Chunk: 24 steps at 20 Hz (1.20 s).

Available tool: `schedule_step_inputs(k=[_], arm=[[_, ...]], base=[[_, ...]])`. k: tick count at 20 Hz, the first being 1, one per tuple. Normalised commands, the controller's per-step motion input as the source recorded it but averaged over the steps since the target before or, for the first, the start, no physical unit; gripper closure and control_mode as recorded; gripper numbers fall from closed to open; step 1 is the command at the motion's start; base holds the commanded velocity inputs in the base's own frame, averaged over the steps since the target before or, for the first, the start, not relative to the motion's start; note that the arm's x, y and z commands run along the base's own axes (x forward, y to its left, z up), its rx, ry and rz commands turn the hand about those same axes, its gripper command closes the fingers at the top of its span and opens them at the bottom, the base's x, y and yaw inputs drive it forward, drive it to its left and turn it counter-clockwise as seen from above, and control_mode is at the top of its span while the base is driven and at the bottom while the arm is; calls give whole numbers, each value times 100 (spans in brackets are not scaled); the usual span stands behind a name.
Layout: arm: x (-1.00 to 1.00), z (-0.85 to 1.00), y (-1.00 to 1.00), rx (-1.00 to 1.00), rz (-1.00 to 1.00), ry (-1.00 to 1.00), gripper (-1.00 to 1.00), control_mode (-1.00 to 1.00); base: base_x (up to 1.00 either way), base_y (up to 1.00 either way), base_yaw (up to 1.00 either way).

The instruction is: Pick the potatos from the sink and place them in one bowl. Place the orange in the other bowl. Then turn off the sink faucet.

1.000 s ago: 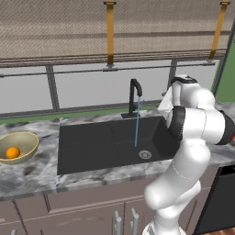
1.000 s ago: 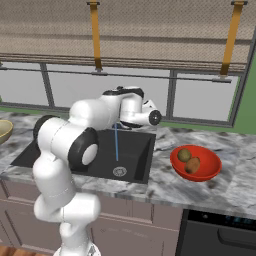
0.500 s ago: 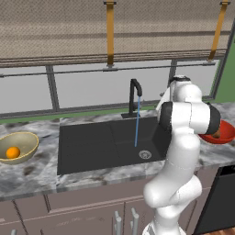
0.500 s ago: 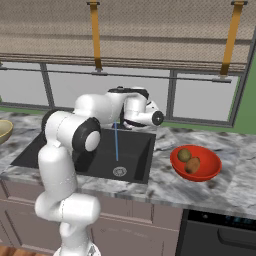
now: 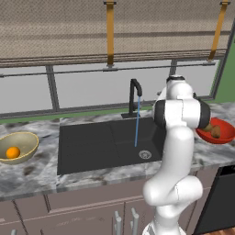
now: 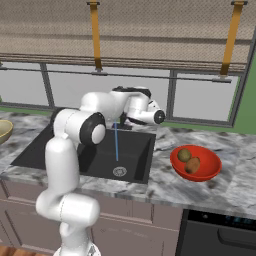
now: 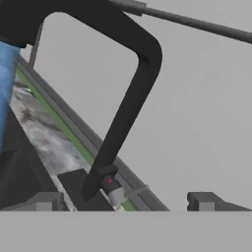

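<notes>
- Gripper (image 7: 123, 199): jaws wide apart and holding nothing; the two dark finger tips (image 7: 44, 201) rise at the bottom of the hand view, one to each side of the faucet's foot.
- Sink faucet (image 7: 130, 93): seen close in the hand view, its black hooked neck runs slantwise from the flat black base up to the spout; a small red-marked knob sits just beside the base. A thin blue stream of water (image 5: 137, 124) falls from the spout into the basin.
- Sink (image 5: 92, 147): matte black basin set into the grey marbled surface (image 6: 165, 177), with a round silver drain (image 5: 145, 154) just beside the foot of the stream.
- Arm: in the left base view its white upper links stand in front of the right end of the basin and hide part of the red bowl; in the right base view the wrist reaches across the rear of the basin.
- Red bowl (image 6: 207, 162): on the surface right of the sink, holding both potatos (image 6: 188, 160), which touch each other.
- Tan-yellow bowl (image 5: 25, 140): on the surface left of the sink, holding the orange (image 5: 13, 152).
- Window (image 5: 92, 87): grey frames behind the faucet, mesh blind above.
</notes>
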Motion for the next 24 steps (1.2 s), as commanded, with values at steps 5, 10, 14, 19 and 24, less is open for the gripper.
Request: schedule_step_inputs(k=[5,10,14,19,24], arm=[[33,-10,0,3,0,0,-100,-100],[32,-14,0,3,0,0,-100,-100],[30,-13,0,3,0,0,-100,-100],[14,-3,0,4,0,0,-100,-100],[0,0,0,4,0,1,-100,-100]], base=[[0,0,0],[0,0,0],[0,0,0],[0,0,0],[0,0,0]])
